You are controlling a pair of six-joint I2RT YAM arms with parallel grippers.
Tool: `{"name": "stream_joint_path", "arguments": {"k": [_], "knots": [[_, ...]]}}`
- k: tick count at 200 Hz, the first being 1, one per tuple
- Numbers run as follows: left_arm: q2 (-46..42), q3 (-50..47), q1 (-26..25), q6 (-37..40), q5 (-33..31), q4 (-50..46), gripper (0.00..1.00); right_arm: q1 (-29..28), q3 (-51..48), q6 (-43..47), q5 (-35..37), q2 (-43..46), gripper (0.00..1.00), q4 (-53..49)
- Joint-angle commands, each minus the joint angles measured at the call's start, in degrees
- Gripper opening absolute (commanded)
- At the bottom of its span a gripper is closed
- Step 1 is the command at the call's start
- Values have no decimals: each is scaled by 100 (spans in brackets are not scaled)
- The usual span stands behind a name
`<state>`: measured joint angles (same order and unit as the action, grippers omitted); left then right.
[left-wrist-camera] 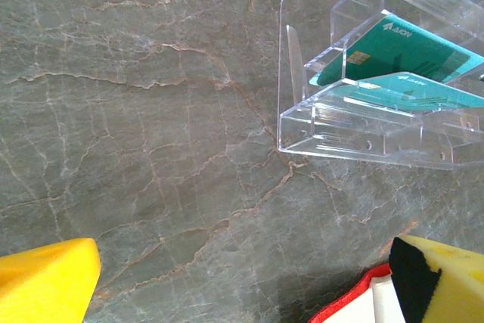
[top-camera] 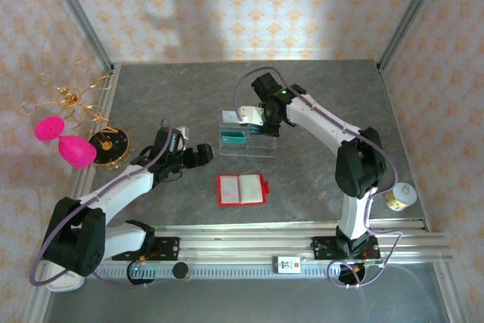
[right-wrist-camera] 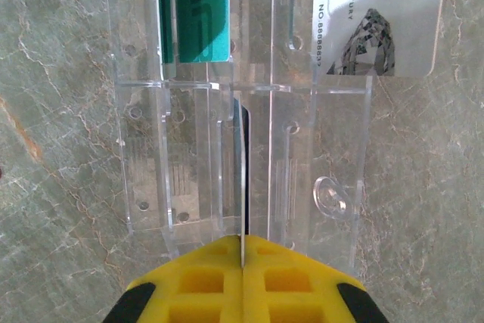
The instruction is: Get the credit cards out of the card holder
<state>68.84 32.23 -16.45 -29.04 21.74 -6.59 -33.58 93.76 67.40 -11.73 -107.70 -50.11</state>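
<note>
— Left gripper (top-camera: pixel 198 155), top view: logged as spread wide and empty over bare table (top-camera: pixel 318 88), left of the card holder (top-camera: pixel 243 189). Right gripper (top-camera: pixel 266 122) is noted above the clear tray (top-camera: pixel 227 117). Is the holder emptied?

— Not settled. It is seen lying open and flat, with a red rim and a pale inside. Whether any card sits in its slots cannot be told. Teal cards (top-camera: pixel 233 139) are recorded in the tray.

— Left wrist view?

— Two teal cards (left-wrist-camera: pixel 401 54) are seen slanted in separate tray slots. A red corner of the holder (left-wrist-camera: pixel 344 304) is noted just beside one yellow finger (left-wrist-camera: pixel 446 277). Nothing is held.

— Right wrist view?

— Pads (right-wrist-camera: pixel 197 277) are closed on a thin card (right-wrist-camera: pixel 243 187), seen edge-on and lined up with a middle tray slot. A whitish-grey card (right-wrist-camera: pixel 378 20) is noted in the slot beyond.

— Handling?

— Cards are judged light, stiff and slick, and awkward to lift when flat. An exposed short edge is best pinched across both faces and drawn along the slot. The soft holder is likely to slide, so pinning it is advised.
</note>
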Motion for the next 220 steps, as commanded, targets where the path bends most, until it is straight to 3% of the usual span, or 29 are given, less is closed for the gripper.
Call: {"name": "stream_joint_path", "arguments": {"k": [1, 90, 103, 124, 174, 220], "knots": [[40, 16, 57, -49, 111, 174, 99, 17, 153, -4, 197, 7, 3, 4], [-96, -59, 59, -129, 199, 211, 99, 26, 117, -132, 452, -282, 4, 71], [-116, -68, 61, -132, 208, 217, 99, 27, 117, -170, 443, -299, 7, 88], [-143, -70, 54, -137, 216, 220, 99, -17, 97, -234, 535, -307, 22, 223], [-326, -167, 55, -307, 279, 405, 99, -124, 578, -695, 457, -167, 28, 424], [-752, -568, 55, -969, 797, 1353, 99, -436, 425, -1982, -248, 491, 34, 1078]]}}
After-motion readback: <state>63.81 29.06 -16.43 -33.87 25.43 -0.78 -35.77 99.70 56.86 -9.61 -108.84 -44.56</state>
